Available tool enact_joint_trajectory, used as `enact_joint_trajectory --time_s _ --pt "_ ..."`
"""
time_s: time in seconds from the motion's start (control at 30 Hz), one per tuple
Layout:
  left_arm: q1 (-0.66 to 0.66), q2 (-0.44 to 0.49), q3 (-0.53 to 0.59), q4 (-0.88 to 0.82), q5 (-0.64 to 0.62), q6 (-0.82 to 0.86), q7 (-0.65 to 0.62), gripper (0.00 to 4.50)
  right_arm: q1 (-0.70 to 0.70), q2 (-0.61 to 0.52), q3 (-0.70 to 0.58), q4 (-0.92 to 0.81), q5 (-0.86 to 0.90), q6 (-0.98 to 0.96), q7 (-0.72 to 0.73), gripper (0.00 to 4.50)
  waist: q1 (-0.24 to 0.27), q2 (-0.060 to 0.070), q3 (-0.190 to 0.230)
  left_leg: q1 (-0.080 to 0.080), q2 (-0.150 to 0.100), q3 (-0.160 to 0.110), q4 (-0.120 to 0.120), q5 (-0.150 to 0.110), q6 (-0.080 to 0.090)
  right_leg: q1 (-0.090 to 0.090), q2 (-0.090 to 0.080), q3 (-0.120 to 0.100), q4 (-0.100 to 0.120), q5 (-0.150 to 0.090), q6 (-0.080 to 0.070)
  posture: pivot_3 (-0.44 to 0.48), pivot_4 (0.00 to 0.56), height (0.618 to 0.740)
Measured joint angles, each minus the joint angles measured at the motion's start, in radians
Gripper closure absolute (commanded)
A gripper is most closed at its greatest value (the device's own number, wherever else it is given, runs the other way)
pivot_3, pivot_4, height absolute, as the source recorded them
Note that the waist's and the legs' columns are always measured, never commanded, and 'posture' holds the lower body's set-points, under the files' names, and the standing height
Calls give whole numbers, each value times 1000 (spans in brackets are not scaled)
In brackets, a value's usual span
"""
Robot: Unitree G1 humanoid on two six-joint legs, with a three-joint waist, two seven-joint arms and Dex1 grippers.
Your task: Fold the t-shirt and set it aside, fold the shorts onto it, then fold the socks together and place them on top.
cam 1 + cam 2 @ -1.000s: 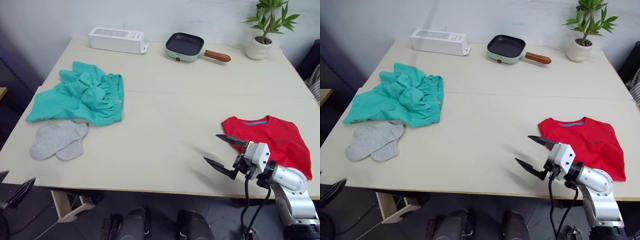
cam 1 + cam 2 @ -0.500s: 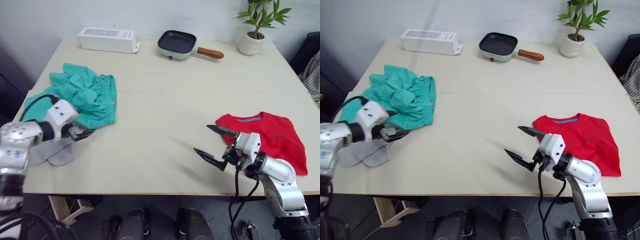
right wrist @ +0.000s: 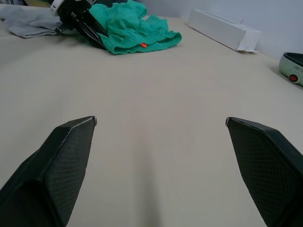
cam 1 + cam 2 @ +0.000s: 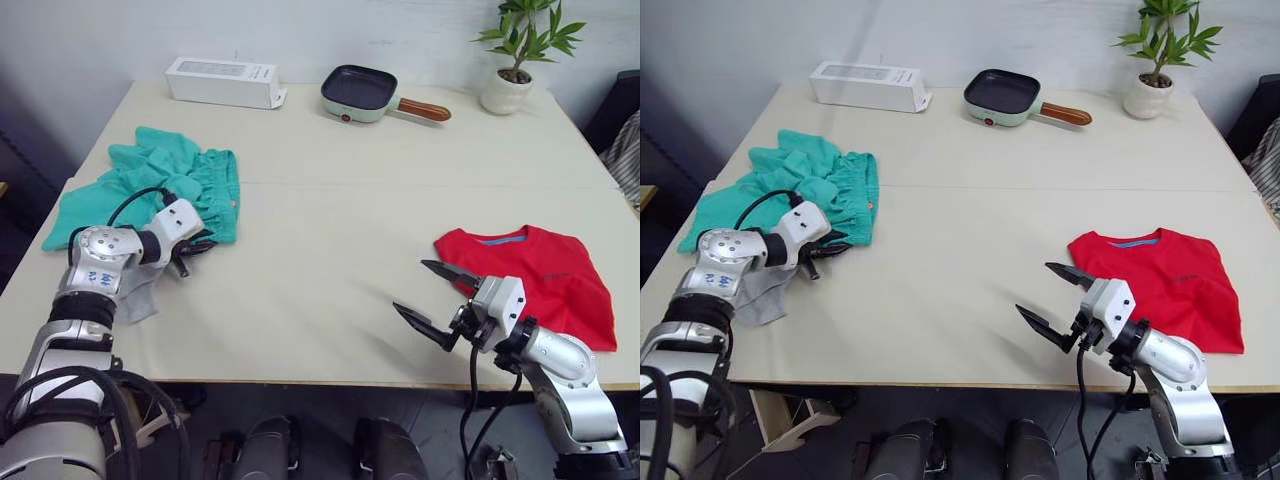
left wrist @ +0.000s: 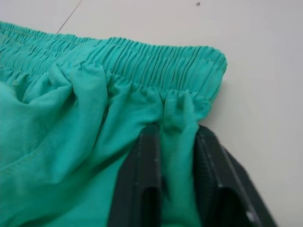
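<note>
The teal-green shorts (image 4: 160, 180) lie crumpled at the table's left. My left gripper (image 5: 177, 130) is shut on a fold of fabric just below their gathered waistband, at the corner nearest the table's front. The light grey socks (image 4: 760, 295) lie flat beside that arm, partly hidden under it. The red t-shirt (image 4: 545, 275) sits folded at the front right. Just left of it my right gripper (image 4: 412, 287) hovers over bare table, open, with nothing between its fingers (image 3: 61, 156).
A white box (image 4: 225, 82), a green pan with a wooden handle (image 4: 362, 93) and a potted plant (image 4: 505, 90) stand along the far edge. A wide stretch of bare table (image 4: 330, 230) separates the shorts from the t-shirt.
My left gripper has moved from beside the socks up to the shorts' waistband corner and shut on the fabric. The right gripper has stayed open in place.
</note>
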Motion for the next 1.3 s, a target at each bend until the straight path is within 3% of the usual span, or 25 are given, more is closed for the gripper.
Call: enact_joint_trajectory --time_s 0.1,0.2,0.43,0.6,0.73,0.8,0.83,0.97,1.07,1.3 --pt "-73 -52 13 21 -16 -12 -33 4494 12 -5 -23 -2 -2 4 -16 0 10 -2 1 -4 0 -1 4 1 5 -2 1 -1 3 0 0 0 150 740" --pt "-141 -84 33 -43 -79 -4 -143 4494 34 -26 -25 -10 -4 12 -16 0 8 -2 1 -8 0 0 10 -3 9 -2 1 -2 3 1 2 0 150 740" --pt "-96 -135 -18 -553 -241 278 -413 4494 177 -143 -165 -86 68 53 50 0 8 -2 1 -6 -1 2 13 -6 13 3 2 1 -2 2 5 0 150 740" --pt "56 -261 -107 -863 -317 497 -394 4494 218 -190 -281 -57 91 54 100 0 9 -2 2 -4 -1 2 14 -5 15 6 1 3 -8 4 8 0 150 740" --pt "116 -369 -181 -918 -296 540 -298 4494 202 -190 -296 -41 91 56 100 0 10 -2 2 -2 0 1 14 -5 12 6 0 13 -8 4 7 0 150 740" --pt "141 -391 -203 -911 -262 518 -250 4117 195 -190 -295 -41 91 60 98 0 8 -2 1 -1 1 2 13 -5 11 6 0 16 -8 4 7 0 150 740" --pt "156 -391 -213 -901 -245 499 -234 3984 191 -189 -294 -44 92 68 92 0 7 -1 1 -1 2 3 12 -5 11 5 0 16 -8 4 7 0 150 740" --pt "220 -356 -191 -883 -232 463 -199 2698 170 -186 -267 -83 111 121 78 0 8 -1 1 -2 5 3 12 -6 9 4 1 15 -8 3 5 0 150 740" --pt "237 -235 -92 -944 -276 432 -241 1701 140 -186 -243 -111 122 146 86 0 7 0 2 -1 6 3 12 -6 8 4 1 14 -8 2 4 0 150 740" --pt "388 -20 118 -989 -345 360 -265 1701 44 -217 -84 -178 109 225 120 0 2 1 2 -1 7 3 11 -8 7 3 0 14 -8 2 3 0 150 740"
